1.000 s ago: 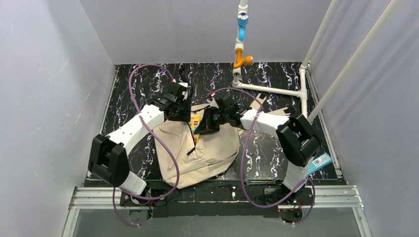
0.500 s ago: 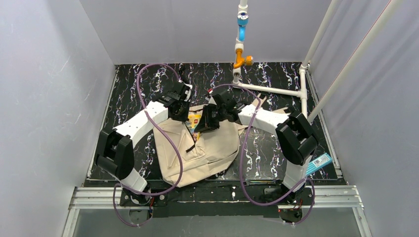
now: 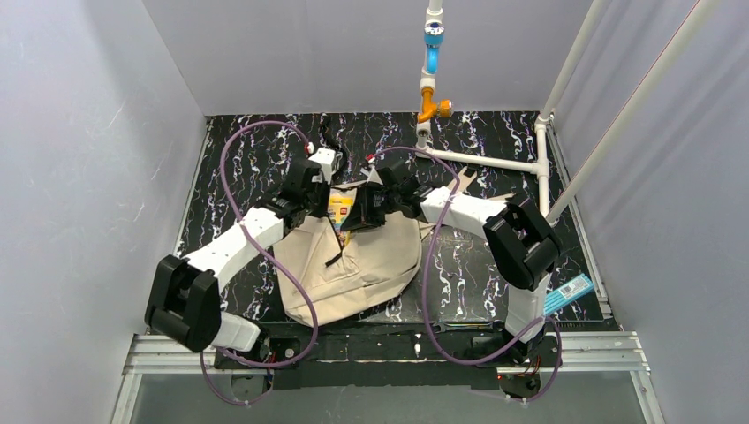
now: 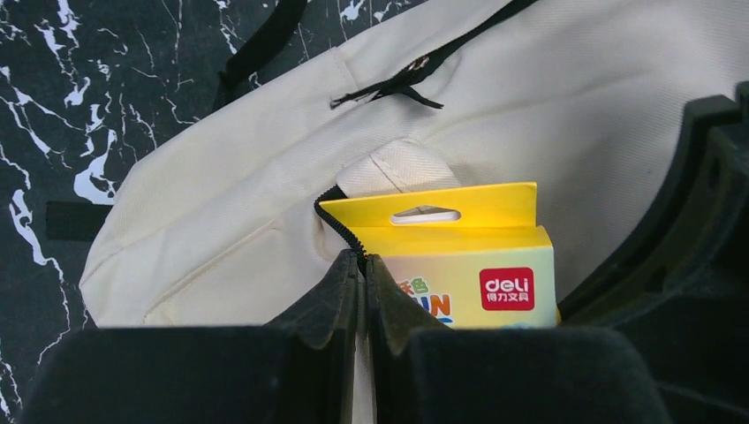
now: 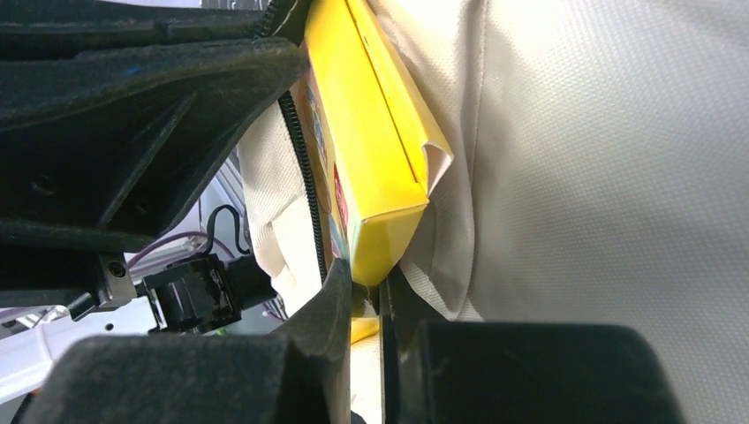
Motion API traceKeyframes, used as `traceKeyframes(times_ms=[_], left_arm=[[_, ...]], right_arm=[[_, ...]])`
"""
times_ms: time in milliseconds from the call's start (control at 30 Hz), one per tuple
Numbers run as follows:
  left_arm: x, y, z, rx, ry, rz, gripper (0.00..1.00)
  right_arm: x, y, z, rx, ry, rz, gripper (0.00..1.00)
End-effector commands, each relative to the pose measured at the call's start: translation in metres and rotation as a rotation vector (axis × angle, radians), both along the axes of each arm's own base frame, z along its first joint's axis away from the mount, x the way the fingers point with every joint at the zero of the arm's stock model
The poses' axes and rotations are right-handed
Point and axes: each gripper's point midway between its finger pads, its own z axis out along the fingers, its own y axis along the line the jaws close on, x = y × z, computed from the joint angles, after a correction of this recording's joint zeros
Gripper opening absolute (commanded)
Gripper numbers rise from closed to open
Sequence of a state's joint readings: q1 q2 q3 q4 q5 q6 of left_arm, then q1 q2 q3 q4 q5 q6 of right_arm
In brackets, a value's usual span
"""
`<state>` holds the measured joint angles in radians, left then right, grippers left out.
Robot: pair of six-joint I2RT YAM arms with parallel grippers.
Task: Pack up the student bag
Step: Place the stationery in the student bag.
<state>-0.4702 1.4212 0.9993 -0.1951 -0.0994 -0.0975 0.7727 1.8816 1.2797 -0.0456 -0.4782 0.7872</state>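
On the black, white-veined marble-pattern table, your beige soft fabric backpack lies flat at the centre between the two arms. Its rounded body points toward the near edge and its open zip mouth faces the far side. Behind it, a white plastic pipe frame runs across the far right of the table.

Your two white-and-black arms lean in from either side and meet over the mouth of the backpack. A yellow cardboard box with a hang-tab and a red logo stands partly inside the opening. Its tabbed end sticks out, with the zip's black teeth running along one side of it.

Your left gripper is pinched tight on the zip edge of the backpack just beside the box, and a sliver of beige cloth shows between its fingers. Your right gripper is narrowed to a thin gap and sits at one corner of the yellow box, with backpack cloth pressed against it.

A small light-blue flat packet lies at the table's right edge, near the right arm's base and well apart from the backpack.
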Motion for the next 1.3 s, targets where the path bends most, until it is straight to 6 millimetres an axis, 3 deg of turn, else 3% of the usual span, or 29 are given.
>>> traceKeyframes(times_ms=[0, 67, 133, 233, 433, 667, 800, 900, 1000, 1133, 1267], left_arm=[[0.016, -0.029, 0.069, -0.202, -0.275, -0.075, 0.00], [0.015, -0.026, 0.067, -0.192, -0.281, -0.072, 0.00], [0.015, -0.024, 0.067, -0.182, -0.281, -0.063, 0.00], [0.015, -0.024, 0.069, -0.184, -0.282, -0.065, 0.00], [0.016, -0.022, 0.065, -0.155, -0.264, -0.063, 0.00], [0.016, -0.018, 0.063, -0.131, -0.269, -0.064, 0.00], [0.019, -0.017, 0.064, -0.137, -0.267, -0.052, 0.00], [0.025, -0.007, 0.067, -0.108, -0.279, 0.000, 0.00], [0.035, 0.007, 0.068, -0.060, -0.300, 0.083, 0.00], [0.051, 0.022, 0.067, -0.005, -0.318, 0.166, 0.00], [0.064, 0.014, 0.073, -0.002, -0.336, 0.135, 0.00]], right_arm=[[0.004, 0.019, -0.009, 0.041, -0.149, 0.100, 0.15], [0.016, 0.016, -0.009, 0.051, -0.162, 0.096, 0.24], [0.026, 0.012, -0.008, 0.086, -0.178, 0.067, 0.39], [0.034, 0.019, 0.007, 0.201, -0.251, 0.048, 0.47], [0.043, 0.022, 0.062, 0.449, -0.423, -0.023, 0.49], [0.054, 0.006, 0.085, 0.565, -0.435, -0.105, 0.47], [0.055, 0.018, 0.077, 0.580, -0.317, -0.079, 0.27], [0.051, 0.017, 0.049, 0.467, -0.139, -0.073, 0.09], [0.040, 0.011, 0.030, 0.364, -0.034, -0.049, 0.03], [0.030, 0.006, 0.029, 0.298, 0.021, -0.024, 0.01], [0.027, 0.003, 0.027, 0.223, 0.028, 0.008, 0.01]])
